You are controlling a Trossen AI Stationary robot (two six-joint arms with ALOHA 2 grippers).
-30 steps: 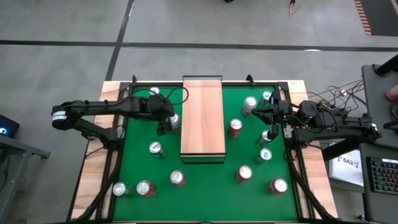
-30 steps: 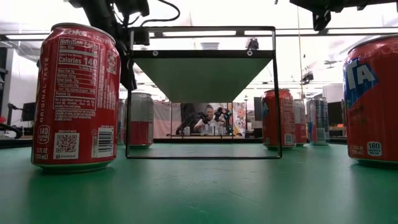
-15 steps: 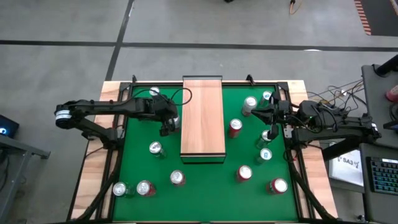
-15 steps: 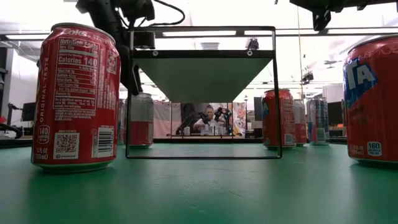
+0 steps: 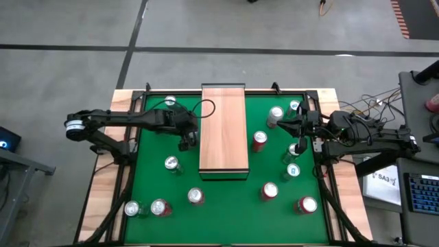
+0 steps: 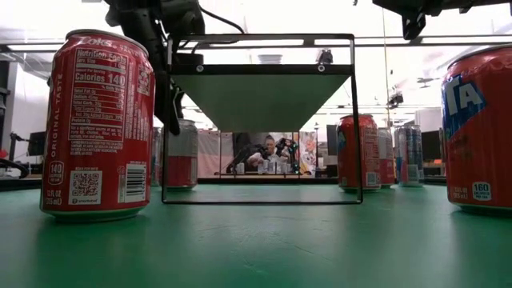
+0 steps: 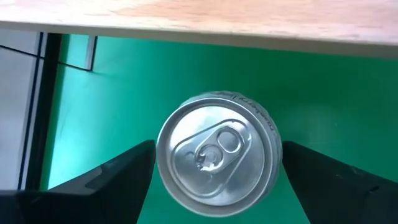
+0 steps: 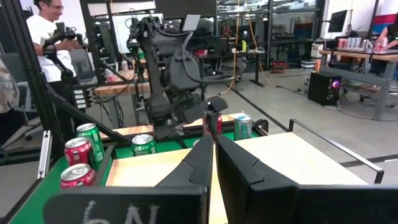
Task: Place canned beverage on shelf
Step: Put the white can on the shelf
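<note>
High view is showing the shelf (image 5: 223,130) bare, so nothing is placed yet. Left end effector (image 5: 186,138) is hanging wide open around an upright can (image 7: 217,154) just beside the shelf's left edge, not gripping. Right end effector (image 5: 280,123) is waiting shut, right of the shelf.

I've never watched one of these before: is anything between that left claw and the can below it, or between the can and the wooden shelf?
Nothing visible. The left gripper hangs open right over the can, one finger on each side. The shelf is just beside the can, and its board is bare.
</note>
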